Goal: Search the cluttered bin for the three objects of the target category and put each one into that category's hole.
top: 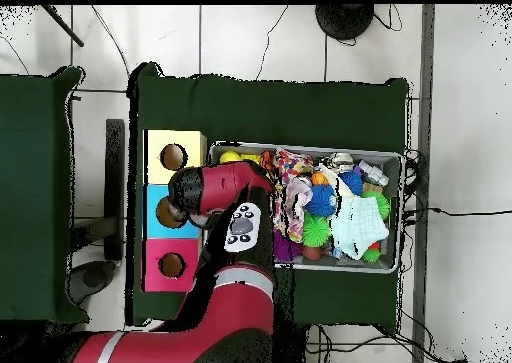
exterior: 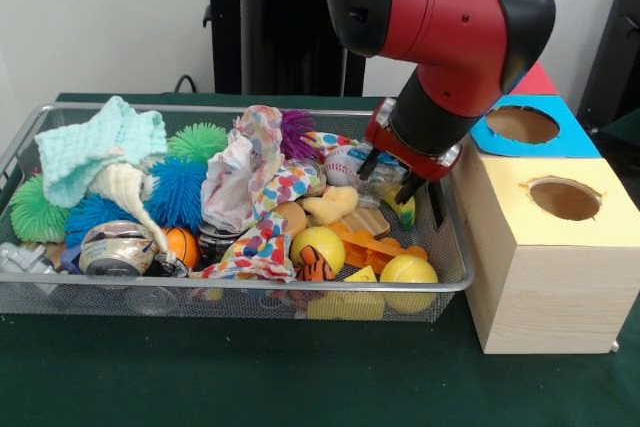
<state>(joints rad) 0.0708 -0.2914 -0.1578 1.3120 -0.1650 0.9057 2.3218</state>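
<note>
Packed into a wire basket (exterior: 240, 287) on a dark green tablecloth (exterior: 200, 377): yellow balls (exterior: 318, 243) at the front, about five o'clock in the heap, an orange ball (exterior: 182, 245) left of centre, a baseball (exterior: 345, 163) further back toward one o'clock, spiky rubber balls in blue (exterior: 180, 190), green (exterior: 197, 139) and purple (exterior: 296, 129), a crumpled dotted cloth (exterior: 262, 182) in the middle, a pale aqua knitted cloth (exterior: 100, 145) at ten o'clock, and a dented can (exterior: 115, 249) at seven o'clock. Hanging low over the basket's right end, just above the clutter near the baseball: the gripper (exterior: 392, 179), its dark fingers (exterior: 410, 187) set apart with nothing visibly pinched between them. Rising from it toward twelve o'clock: the red and black arm (exterior: 440, 17). Touching the basket's right side, at three o'clock: a row of wooden boxes, nearest one topped yellow (exterior: 560, 197) with a round hole (exterior: 565, 198), next one topped blue (exterior: 530, 127) with its own hole, and a red-topped one (exterior: 537, 80) barely showing behind. From overhead: the three coloured boxes in a column left of the basket (top: 390, 159), pink one (top: 172, 264) lowest, arm (top: 215, 194) reaching across the blue lid. Around the green table (top: 270, 99): pale tiled floor (top: 150, 39) with loose cables, a second green surface (top: 35, 189) at nine o'clock. Behind, in the front view: a plain light wall (exterior: 100, 17) and black equipment (exterior: 270, 37).
</note>
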